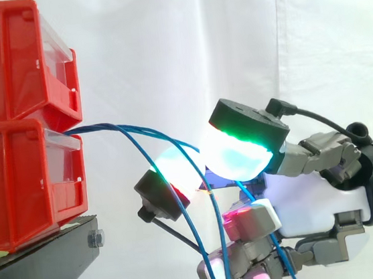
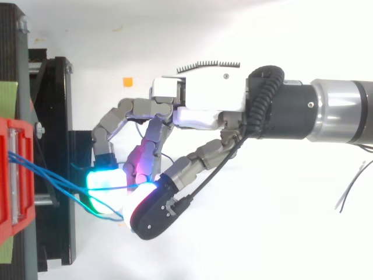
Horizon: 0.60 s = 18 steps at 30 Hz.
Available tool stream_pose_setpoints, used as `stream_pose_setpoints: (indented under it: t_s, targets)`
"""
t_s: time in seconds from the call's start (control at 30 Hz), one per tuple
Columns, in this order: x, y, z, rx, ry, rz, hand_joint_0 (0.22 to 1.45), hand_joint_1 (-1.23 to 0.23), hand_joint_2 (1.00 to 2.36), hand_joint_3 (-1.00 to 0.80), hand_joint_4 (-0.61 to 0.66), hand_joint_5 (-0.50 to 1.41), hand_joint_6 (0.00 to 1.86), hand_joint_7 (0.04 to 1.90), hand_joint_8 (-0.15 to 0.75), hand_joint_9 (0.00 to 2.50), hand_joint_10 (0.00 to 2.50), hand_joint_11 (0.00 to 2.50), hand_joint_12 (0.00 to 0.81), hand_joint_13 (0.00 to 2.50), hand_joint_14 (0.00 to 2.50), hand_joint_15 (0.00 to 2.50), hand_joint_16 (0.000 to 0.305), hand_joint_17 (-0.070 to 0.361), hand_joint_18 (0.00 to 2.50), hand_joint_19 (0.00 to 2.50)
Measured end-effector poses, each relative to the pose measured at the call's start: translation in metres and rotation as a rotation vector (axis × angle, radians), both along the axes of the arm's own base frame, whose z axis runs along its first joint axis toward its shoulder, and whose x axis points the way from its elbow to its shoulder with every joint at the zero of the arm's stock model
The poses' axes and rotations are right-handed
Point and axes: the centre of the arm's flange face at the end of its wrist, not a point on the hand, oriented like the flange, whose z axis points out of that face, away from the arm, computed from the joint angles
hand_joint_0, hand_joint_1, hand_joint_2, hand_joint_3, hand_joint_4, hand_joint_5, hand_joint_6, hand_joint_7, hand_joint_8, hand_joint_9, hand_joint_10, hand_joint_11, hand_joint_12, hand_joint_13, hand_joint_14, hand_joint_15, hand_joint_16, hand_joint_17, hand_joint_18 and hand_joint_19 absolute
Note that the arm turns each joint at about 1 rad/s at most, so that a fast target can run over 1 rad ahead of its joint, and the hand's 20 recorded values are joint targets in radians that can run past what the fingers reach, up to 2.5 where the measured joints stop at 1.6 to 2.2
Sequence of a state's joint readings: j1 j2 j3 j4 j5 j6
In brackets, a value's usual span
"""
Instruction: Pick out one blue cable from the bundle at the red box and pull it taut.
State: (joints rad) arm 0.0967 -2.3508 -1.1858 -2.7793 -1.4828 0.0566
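Several thin blue cables (image 1: 114, 127) come out between the two stacked red bins (image 1: 16, 186) at the left and arc right and downward. My hand (image 1: 314, 199) reaches in from the right, level with the lower bin and a short way in front of it. Its fingers are curled, and two glowing cyan pads (image 1: 239, 157) close together on one blue cable (image 2: 113, 188) running from the bin (image 2: 9, 175). The other cables sag past the fingers (image 1: 220, 243) and drop below. Seen from above, the hand (image 2: 204, 105) stretches left towards the stand.
The red bins rest on a black stand (image 1: 45, 256) whose edge lies just left of the fingertips. A white curtain hangs behind. A small orange marker (image 2: 127, 81) lies on the white floor, and thin loose wires (image 2: 355, 186) lie at the right.
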Motion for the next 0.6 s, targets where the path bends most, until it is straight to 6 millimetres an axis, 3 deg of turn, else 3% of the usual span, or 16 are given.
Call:
stream_pose_setpoints:
  t_s: [0.3, 0.6]
  targets:
    - [-0.006, 0.0, 0.015, -0.003, 0.018, 0.002, 0.53, -0.65, 1.0, -0.5, -0.22, -0.05, 0.89, 0.89, 0.291, 1.36, 0.03, 0.78, 0.312, 0.99, 0.02, 0.5, 0.046, 0.102, 1.07, 0.64]
    - [-0.007, 0.0, 0.015, -0.005, 0.024, 0.003, 0.46, -0.68, 1.0, -0.5, -0.15, -0.05, 0.86, 0.9, 0.301, 1.33, 0.03, 0.72, 0.335, 1.0, 0.02, 0.47, 0.05, 0.114, 1.1, 0.61]
